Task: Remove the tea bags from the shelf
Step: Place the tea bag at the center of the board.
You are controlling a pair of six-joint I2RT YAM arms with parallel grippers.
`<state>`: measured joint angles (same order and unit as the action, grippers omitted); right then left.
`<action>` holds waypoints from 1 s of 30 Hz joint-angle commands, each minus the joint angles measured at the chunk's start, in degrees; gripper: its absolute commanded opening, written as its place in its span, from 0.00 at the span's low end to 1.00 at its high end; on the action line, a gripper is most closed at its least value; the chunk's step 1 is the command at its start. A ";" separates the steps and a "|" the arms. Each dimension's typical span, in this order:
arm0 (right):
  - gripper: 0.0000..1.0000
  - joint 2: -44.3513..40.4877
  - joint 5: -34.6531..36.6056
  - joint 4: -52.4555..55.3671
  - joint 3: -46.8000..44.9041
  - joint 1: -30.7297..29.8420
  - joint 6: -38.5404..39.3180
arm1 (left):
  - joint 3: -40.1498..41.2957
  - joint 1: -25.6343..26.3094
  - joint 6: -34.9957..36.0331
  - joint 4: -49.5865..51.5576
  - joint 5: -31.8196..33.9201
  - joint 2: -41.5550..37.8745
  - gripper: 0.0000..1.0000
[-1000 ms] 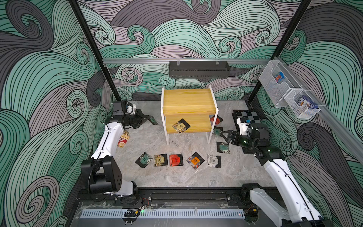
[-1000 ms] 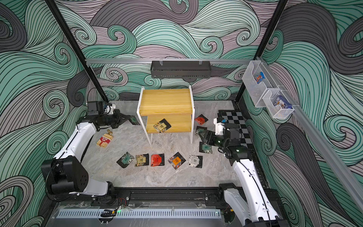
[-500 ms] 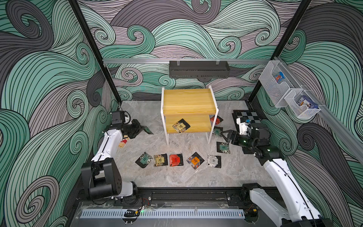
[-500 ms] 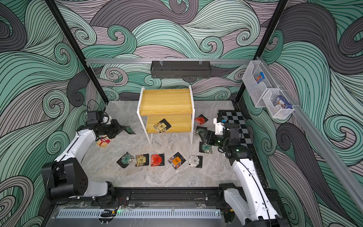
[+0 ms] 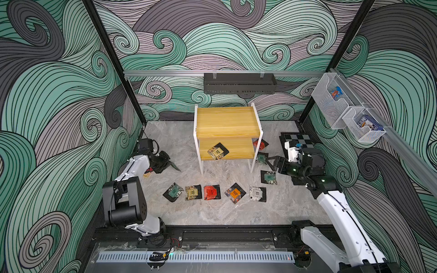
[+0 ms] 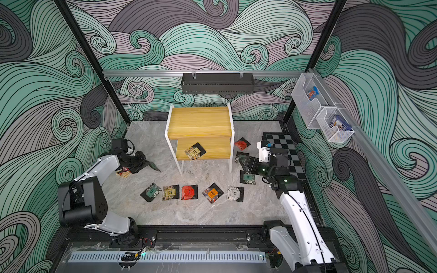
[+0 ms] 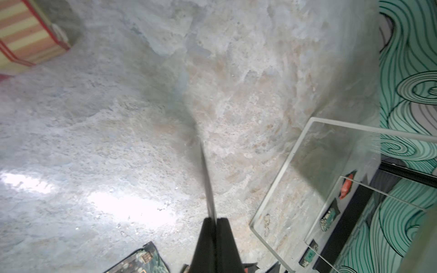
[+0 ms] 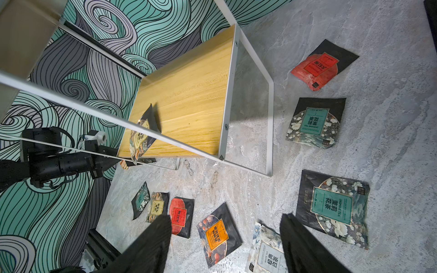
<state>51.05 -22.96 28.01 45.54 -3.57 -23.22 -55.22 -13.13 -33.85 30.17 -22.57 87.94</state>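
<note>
Right wrist view: flat, glossy, black-edged tea bag (image 8: 142, 134), yellow label, on lower wood-grain board of white-framed shelf (image 8: 189, 94), at front edge. Right gripper (image 8: 225, 218) jaws apart, empty. Left gripper (image 7: 216, 222) clamped on thin dark sachet (image 7: 208, 184).

ten tea bags (image 5: 212, 192), one shelf (image 5: 227, 120), two bins (image 5: 324, 111).

Yellow wood-grain two-tier shelf, thin white metal frame (image 5: 236, 151): lower tier open nearward, beneath top board (image 5: 225, 120), uprights either side. Grey marbled tabletop (image 5: 173, 136) free far-left of it; black-edged square sachets (image 5: 211, 192) strewn near and right.
</note>
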 commanded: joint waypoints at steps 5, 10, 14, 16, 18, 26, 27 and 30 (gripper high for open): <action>0.76 0.16 0.37 -1.22 -0.54 -0.37 0.17 | -0.01 -0.41 3.24 2.77 6.90 2.23 0.00; 0.77 -0.34 0.82 -1.22 -0.87 -0.31 0.49 | -1.16 -0.45 3.52 5.19 9.63 3.79 0.06; 0.77 -0.49 1.08 -1.33 -0.91 -0.35 0.66 | -1.56 -0.46 3.69 6.08 10.87 4.28 0.16; 0.77 -0.26 1.12 -1.36 -0.89 -0.34 0.67 | -1.64 -0.44 3.70 6.24 10.87 4.28 0.19; 0.77 -0.16 1.08 -1.46 -0.80 -0.38 0.79 | -1.88 -0.49 3.68 6.38 10.94 4.24 0.24; 0.77 0.65 0.81 -1.53 -0.11 -0.29 0.64 | -2.49 -0.36 4.03 6.95 10.29 2.54 0.43; 0.77 0.78 0.73 -1.60 -0.02 -0.30 0.65 | -2.69 -0.32 4.04 7.02 9.86 2.24 0.45; 0.77 1.18 0.41 -1.55 0.33 -0.34 0.47 | -2.83 -0.19 4.29 6.51 7.53 1.21 0.48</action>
<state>51.83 -22.57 27.53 45.19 -3.60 -23.11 -55.72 -13.13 -30.41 35.57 -12.93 91.48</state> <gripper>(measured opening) 0.770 0.470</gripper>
